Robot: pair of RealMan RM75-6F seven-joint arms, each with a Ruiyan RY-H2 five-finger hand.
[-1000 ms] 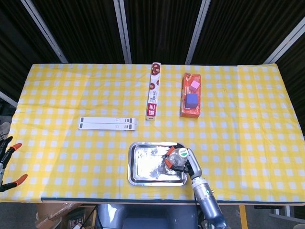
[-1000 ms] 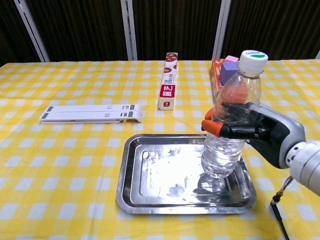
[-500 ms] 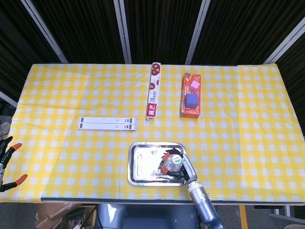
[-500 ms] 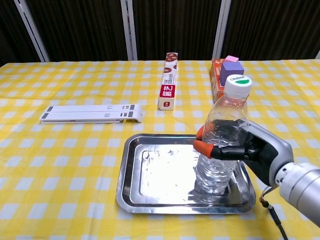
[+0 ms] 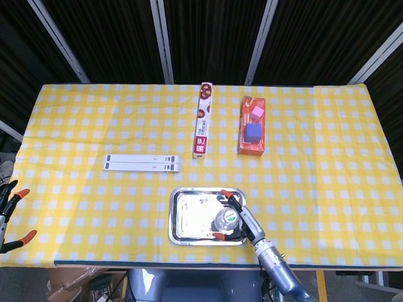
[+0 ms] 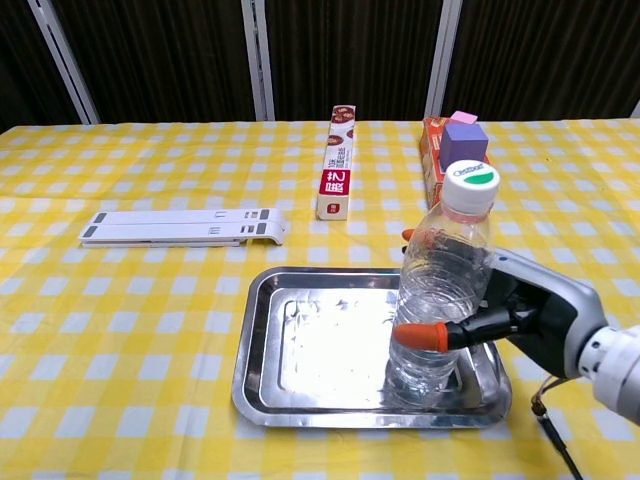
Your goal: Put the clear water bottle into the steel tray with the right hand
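Yellow-checked counter [image 6: 150, 300] now bore the clear plastic water bottle [image 6: 440, 290] upright inside the shallow steel tray [image 6: 262, 370], lowered from above it, and the right hand [image 6: 530, 315] had spread its fingers [image 6: 420, 336] loose, suggesting placement done.

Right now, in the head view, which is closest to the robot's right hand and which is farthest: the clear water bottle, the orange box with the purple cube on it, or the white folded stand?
From the right hand:
1. Clear water bottle, standing in the steel tray, right beside the fingers.
2. Orange box with the purple cube, straight up the table.
3. White folded stand, far off to the left.
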